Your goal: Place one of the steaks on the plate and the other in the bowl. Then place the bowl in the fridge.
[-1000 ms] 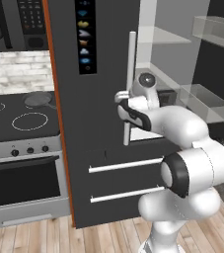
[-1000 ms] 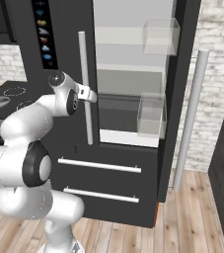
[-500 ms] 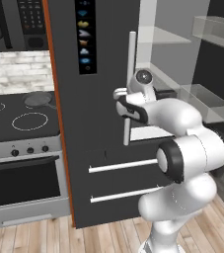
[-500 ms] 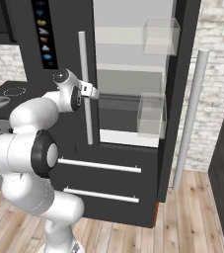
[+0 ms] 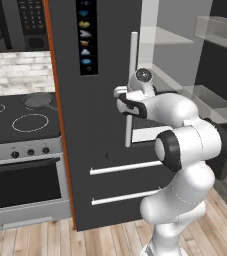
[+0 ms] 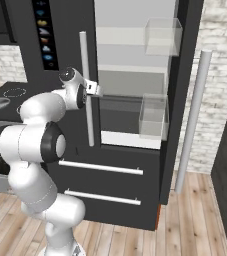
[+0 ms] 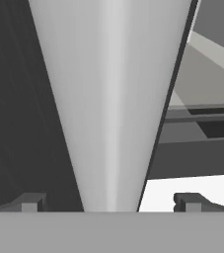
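Your pincer (image 7: 111, 202) stands wide open, its two dark fingertips (image 7: 30, 201) set on either side of the fridge's long silver handle (image 7: 111, 99), which runs up between them in the hand view; you cannot tell from that view whether either tip touches the bar, and nothing is clamped. In the left base view the pincer (image 5: 126, 102) sits at the vertical handle (image 5: 131, 75), a little below its middle, with the arm reaching forward to it from the lower right. In the right base view the pincer (image 6: 91, 90) meets the same handle (image 6: 86, 60) at the edge of the left door. The fridge (image 6: 130, 190) is right in front of you, dark grey, with a strip of small icons (image 5: 85, 35) on its left door and two horizontal drawer handles (image 6: 101, 167) lower down. Its right door (image 6: 185, 75) hangs open, with its own long bar handle (image 6: 192, 120) facing away to the right, and you can see pale shelves and clear bins (image 6: 153, 117) inside. To the left of the fridge stands the stove (image 5: 20, 120), well apart from the pincer.
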Robot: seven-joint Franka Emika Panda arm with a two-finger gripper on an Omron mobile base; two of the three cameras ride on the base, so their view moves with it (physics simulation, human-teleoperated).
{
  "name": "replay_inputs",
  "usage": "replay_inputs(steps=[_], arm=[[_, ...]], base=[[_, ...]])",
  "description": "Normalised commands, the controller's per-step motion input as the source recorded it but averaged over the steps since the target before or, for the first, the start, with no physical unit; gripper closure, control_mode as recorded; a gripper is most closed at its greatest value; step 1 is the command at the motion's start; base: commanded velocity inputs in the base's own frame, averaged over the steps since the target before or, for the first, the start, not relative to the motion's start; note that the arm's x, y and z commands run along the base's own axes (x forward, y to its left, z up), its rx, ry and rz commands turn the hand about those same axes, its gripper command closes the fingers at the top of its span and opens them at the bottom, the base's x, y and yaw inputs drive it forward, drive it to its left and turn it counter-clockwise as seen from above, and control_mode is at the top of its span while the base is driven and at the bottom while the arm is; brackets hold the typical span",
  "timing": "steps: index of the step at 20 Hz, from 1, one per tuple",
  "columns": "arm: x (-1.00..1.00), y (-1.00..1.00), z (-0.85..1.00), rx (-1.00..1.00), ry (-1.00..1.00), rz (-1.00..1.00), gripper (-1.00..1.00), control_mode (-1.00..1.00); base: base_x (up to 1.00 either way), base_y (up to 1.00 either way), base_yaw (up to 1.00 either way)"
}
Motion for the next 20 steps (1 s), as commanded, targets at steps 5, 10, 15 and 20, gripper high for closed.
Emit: replay_inputs(steps=[5,10,15,20], arm=[[0.13,0.00,0.00,0.00,-0.02,0.00,1.00,-1.00],[-0.12,0.00,0.00,0.00,-0.02,-0.02,1.00,-1.00],[-0.58,0.18,0.05,-0.06,0.00,-0.12,1.00,-1.00],[-0.96,0.58,0.21,-0.06,0.00,-0.20,1.00,-1.00]], base=[[0.00,0.00,0.00],[0.00,0.00,0.00],[0.00,0.00,0.00],[0.00,0.00,0.00]])
